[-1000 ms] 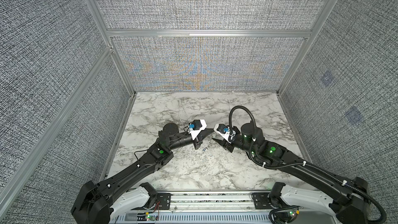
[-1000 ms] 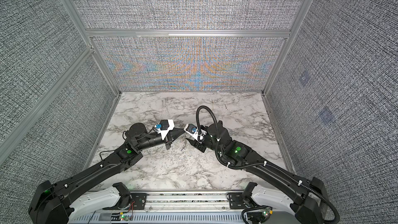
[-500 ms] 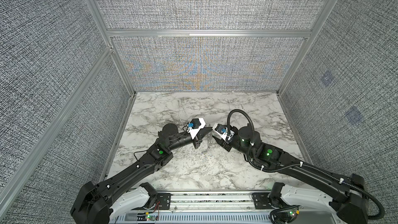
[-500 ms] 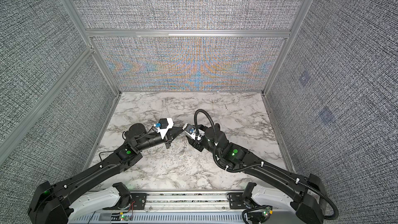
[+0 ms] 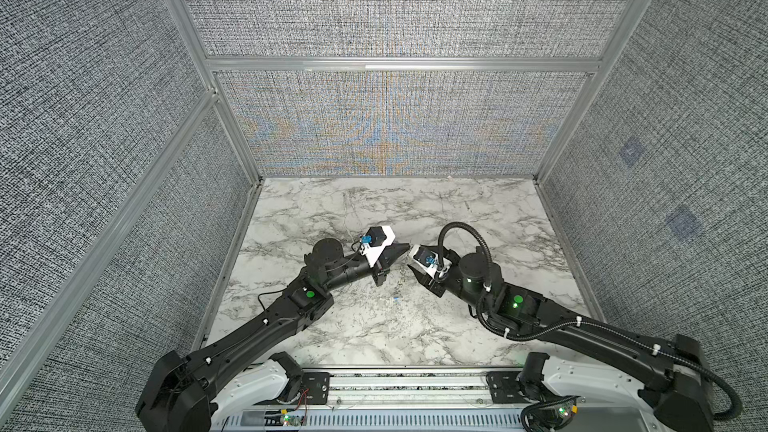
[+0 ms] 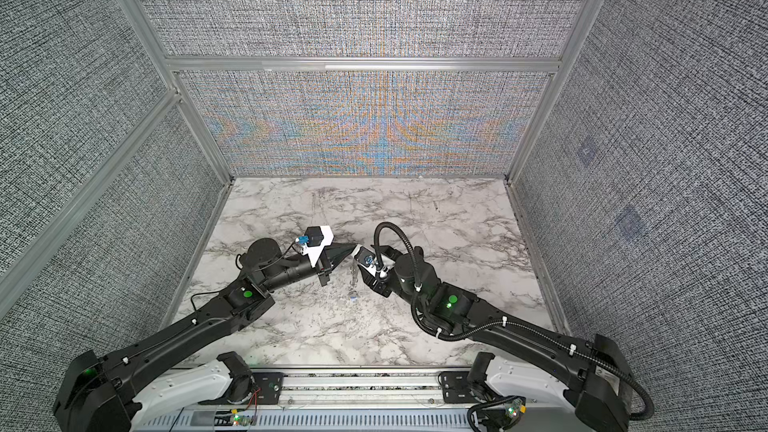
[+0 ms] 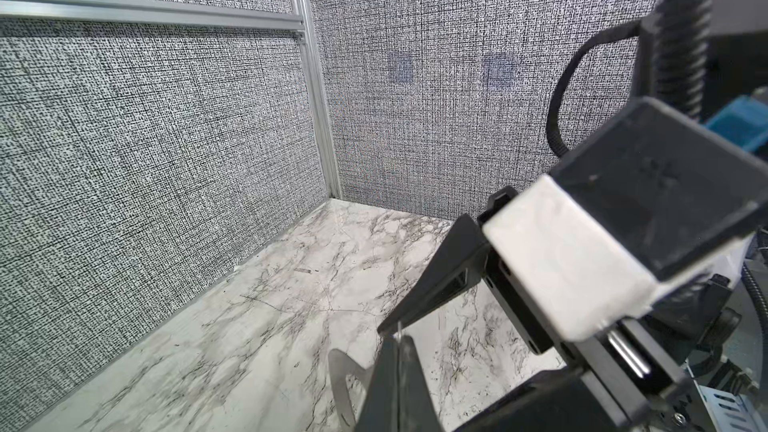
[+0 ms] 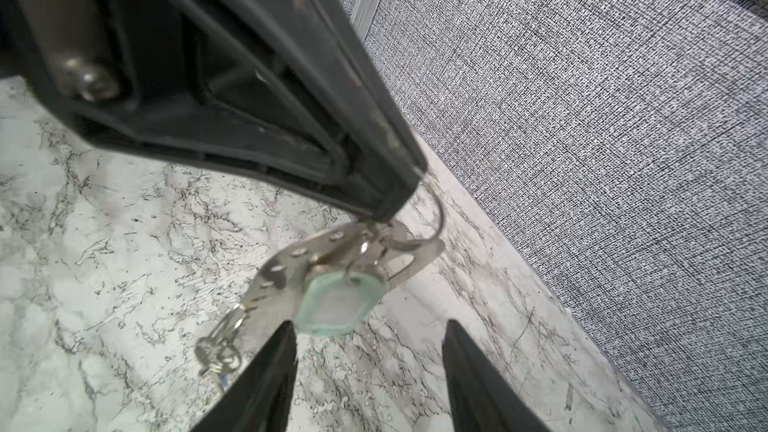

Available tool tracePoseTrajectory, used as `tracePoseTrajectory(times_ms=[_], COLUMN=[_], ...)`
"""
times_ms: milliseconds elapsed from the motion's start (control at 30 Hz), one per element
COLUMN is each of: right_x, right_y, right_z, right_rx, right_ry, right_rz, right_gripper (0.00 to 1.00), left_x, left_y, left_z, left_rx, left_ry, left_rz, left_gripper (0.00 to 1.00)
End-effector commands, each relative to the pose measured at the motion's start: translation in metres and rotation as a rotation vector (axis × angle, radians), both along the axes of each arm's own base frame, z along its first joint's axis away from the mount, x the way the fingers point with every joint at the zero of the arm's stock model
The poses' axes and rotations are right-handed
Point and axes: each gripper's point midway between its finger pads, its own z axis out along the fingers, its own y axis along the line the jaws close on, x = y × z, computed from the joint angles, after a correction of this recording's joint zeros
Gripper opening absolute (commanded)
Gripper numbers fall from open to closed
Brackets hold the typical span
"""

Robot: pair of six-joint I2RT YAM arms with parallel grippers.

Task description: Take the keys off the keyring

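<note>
Left pincer (image 5: 405, 248) was clenched on the keyring (image 8: 439, 210), with the thin wire nipped at the very tips. The whole bunch hung free under it, over the middle of the bench (image 5: 374, 328). Right pincer (image 8: 370, 324) stood released and empty, its 2 fingers (image 8: 270, 371) spread just beneath the bunch and touching nothing that I could see.

On the ring were the flat grey plate (image 8: 286, 274), a pale tag (image 8: 338, 309) lying against it, and the small key (image 8: 216, 354), blurred, at the end farthest from the ring. Nothing looked off the ring yet.

Risks noted:
- The hold on the wire was slim. A tug from the right could drag it out of the tips and drop everything.
- The bunch dangled and could swing or twist. A close from there would likely catch the tag, which sat nearest the gap, not a key.
- Plate, tag and key overlapped, so 1 could snag another while sliding round the ring.
- The 2 pincers were nose to nose in both top views. A small advance could knock the right wrist camera (image 7: 582, 251) against the left fingers.

Room: there was open marble on every side of the pair, and the rear wall (image 5: 395, 126) and side walls were well apart from them. That left ample space to draw the arms apart sideways. How far the bunch cleared the bench I could not tell.
</note>
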Motion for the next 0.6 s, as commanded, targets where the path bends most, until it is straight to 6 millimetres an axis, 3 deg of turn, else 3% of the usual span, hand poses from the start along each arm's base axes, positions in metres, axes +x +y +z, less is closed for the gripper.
tracePoseTrajectory(times_ms=[0, 233, 567], right_x=[0.008, 0.006, 0.012], right_y=[-0.002, 0.003, -0.007], right_z=[0.016, 0.024, 0.035], right_rx=[0.032, 0.065, 0.07], right_ry=[-0.067, -0.116, -0.213], right_rz=[-0.051, -0.05, -0.152], right_gripper=[0.58, 0.57, 0.54], left_x=[0.001, 0.003, 0.005], left_y=[0.001, 0.002, 0.002], left_z=[0.011, 0.01, 0.009], left_rx=[-0.036, -0.045, -0.049], left_ry=[-0.024, -0.013, 0.0], left_rz=[0.01, 0.021, 0.032], left_gripper=[0.0, 0.0, 0.0])
